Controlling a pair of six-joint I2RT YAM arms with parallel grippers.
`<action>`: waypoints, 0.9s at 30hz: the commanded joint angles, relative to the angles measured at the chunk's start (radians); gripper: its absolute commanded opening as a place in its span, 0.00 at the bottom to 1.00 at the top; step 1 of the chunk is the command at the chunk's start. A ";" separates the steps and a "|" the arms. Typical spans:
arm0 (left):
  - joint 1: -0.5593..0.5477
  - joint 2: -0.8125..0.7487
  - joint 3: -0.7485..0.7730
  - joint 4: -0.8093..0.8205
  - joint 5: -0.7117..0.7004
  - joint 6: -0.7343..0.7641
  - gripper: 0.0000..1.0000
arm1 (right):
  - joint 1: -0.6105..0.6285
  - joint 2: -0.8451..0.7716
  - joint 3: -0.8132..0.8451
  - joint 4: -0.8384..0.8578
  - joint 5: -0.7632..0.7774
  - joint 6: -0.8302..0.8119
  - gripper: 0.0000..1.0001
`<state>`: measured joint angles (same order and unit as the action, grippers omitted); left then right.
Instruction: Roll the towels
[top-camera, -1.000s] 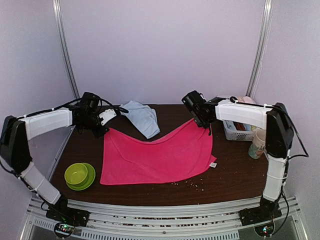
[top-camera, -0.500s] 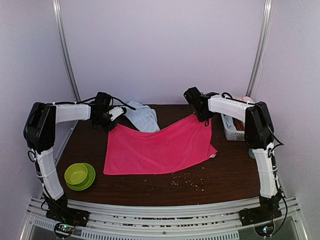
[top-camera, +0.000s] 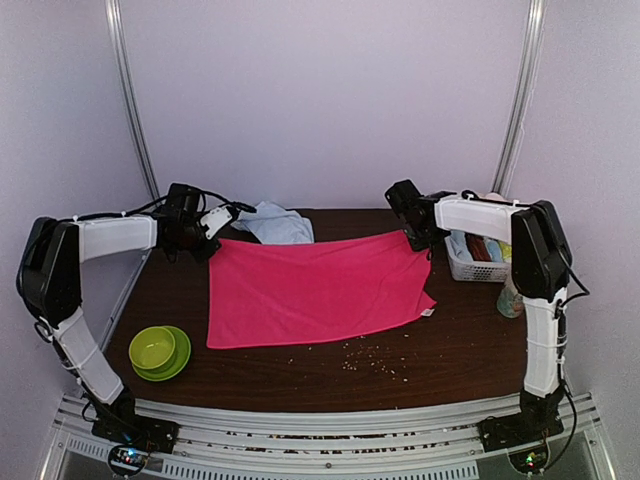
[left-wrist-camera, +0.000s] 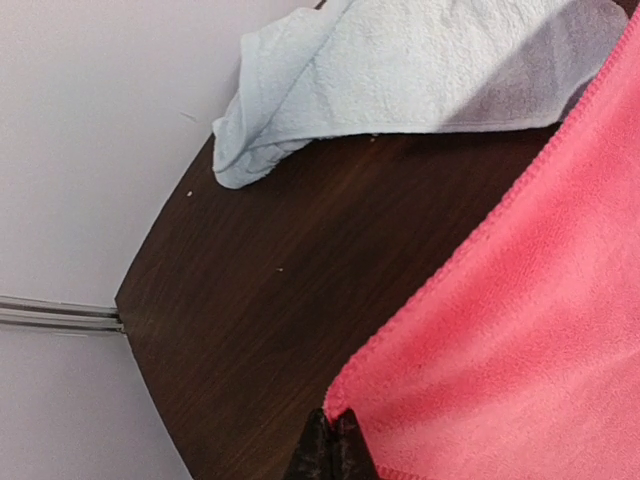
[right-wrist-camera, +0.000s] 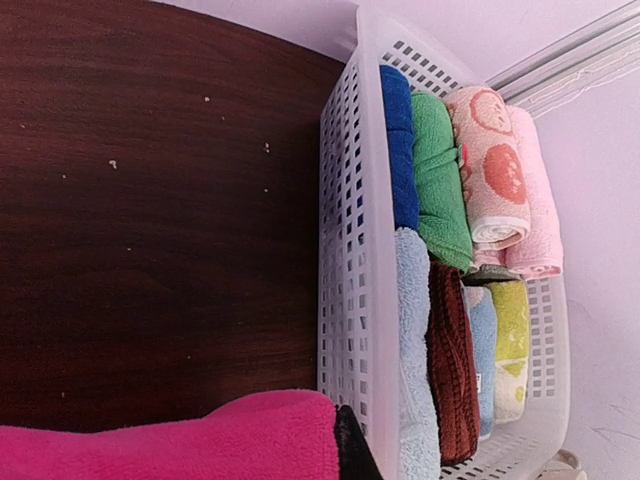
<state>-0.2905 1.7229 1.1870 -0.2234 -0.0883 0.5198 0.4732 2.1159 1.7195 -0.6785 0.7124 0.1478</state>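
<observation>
The magenta-pink towel (top-camera: 315, 290) hangs spread over the middle of the dark table (top-camera: 450, 360), its far edge held up off it. My left gripper (top-camera: 213, 243) is shut on its far left corner; in the left wrist view the black fingertips (left-wrist-camera: 333, 445) pinch the pink hem (left-wrist-camera: 500, 330). My right gripper (top-camera: 418, 236) is shut on the far right corner, where pink cloth (right-wrist-camera: 200, 440) wraps one dark finger (right-wrist-camera: 355, 455). The pale blue towel (top-camera: 278, 224) lies crumpled at the back, behind the pink one, and shows as a white-blue heap (left-wrist-camera: 400, 70).
A white perforated basket (top-camera: 470, 265) at the back right holds several small rolled towels (right-wrist-camera: 440, 180). A cup (top-camera: 512, 295) stands near the right arm. A green bowl on a plate (top-camera: 158, 350) sits front left. Crumbs (top-camera: 375, 360) dot the table before the towel.
Both grippers have moved apart and toward the back, pulling the pink towel's far edge from a sagging V into a straight taut line. The towel now hangs flatter.
</observation>
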 joint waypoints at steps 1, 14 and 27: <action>0.024 -0.118 -0.043 0.072 0.016 -0.017 0.00 | 0.021 -0.154 -0.102 0.081 0.006 -0.006 0.00; 0.024 -0.630 -0.278 -0.051 0.161 0.014 0.00 | 0.196 -0.675 -0.501 0.041 0.135 0.138 0.00; 0.024 -1.120 -0.350 -0.221 0.257 0.022 0.00 | 0.516 -0.971 -0.512 -0.326 0.413 0.463 0.00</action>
<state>-0.2737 0.6258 0.8207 -0.3988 0.1356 0.5514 0.9485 1.1584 1.1744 -0.8288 0.9882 0.4610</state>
